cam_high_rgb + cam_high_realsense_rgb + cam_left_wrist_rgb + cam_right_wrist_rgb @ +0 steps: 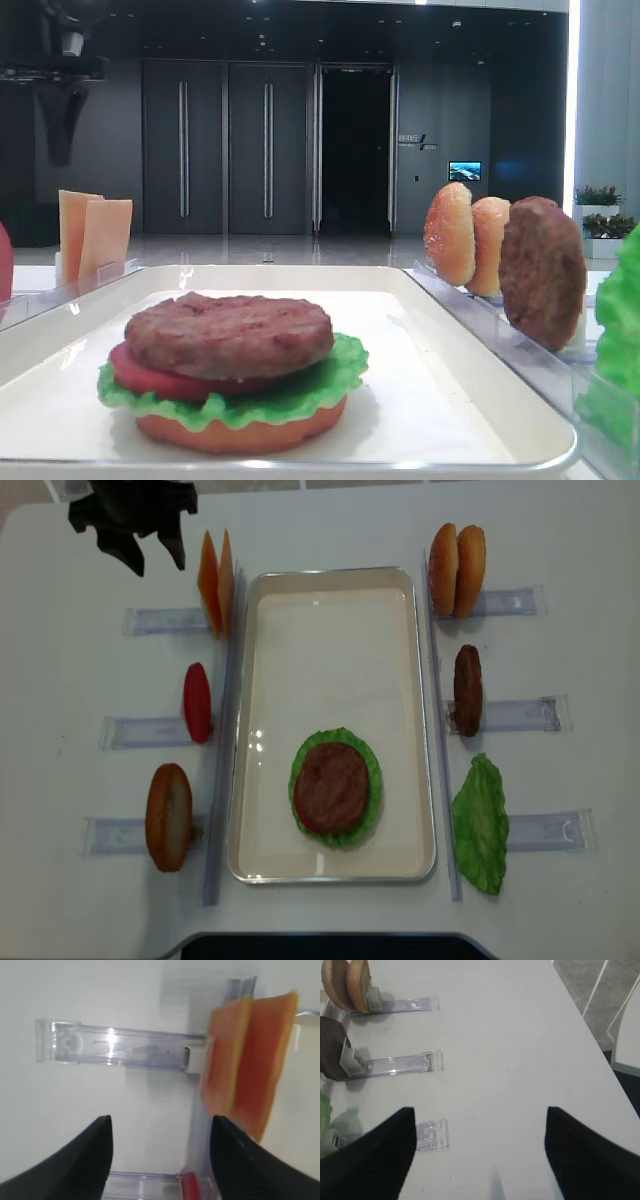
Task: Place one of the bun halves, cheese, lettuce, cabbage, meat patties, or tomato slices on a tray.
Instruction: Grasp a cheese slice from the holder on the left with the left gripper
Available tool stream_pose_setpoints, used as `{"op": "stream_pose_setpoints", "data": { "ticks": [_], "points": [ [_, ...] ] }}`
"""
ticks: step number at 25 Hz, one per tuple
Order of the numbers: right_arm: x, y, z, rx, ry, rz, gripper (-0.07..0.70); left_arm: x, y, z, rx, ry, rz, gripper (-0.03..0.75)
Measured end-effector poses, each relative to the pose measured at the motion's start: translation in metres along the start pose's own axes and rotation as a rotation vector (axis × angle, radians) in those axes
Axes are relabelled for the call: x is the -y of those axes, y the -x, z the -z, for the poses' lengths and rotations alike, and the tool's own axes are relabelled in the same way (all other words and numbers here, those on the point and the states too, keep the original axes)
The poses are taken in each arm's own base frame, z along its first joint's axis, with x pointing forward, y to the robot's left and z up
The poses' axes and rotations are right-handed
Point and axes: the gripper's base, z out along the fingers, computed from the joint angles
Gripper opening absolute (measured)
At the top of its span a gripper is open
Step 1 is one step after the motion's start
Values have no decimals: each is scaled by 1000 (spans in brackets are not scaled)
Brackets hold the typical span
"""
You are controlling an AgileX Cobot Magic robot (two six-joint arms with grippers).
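Cheese (216,580) upright in rack at tray's (410,720) ten o'clock, spread left gripper (150,550) nearby, empty.

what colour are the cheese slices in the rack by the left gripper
Pale orange; the two cheese slices stand upright in their clear rack, shown best in the left wrist view.

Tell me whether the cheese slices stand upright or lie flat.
Upright. Both cheese slices stand on edge in their clear holder left of the tray, seen edge-on from above.
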Motion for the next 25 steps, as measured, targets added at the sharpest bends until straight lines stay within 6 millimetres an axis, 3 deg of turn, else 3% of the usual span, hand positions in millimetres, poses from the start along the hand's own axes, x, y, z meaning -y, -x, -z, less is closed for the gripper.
{"op": "stream_pose_setpoints", "data": {
  "ticks": [12,25],
  "points": [
    [0,0,0,0,0,0,536,57,-10,16,45,-44,-45,471],
    [0,0,0,0,0,0,535,64,-6,17,117,-60,-24,471]
  ]
}}
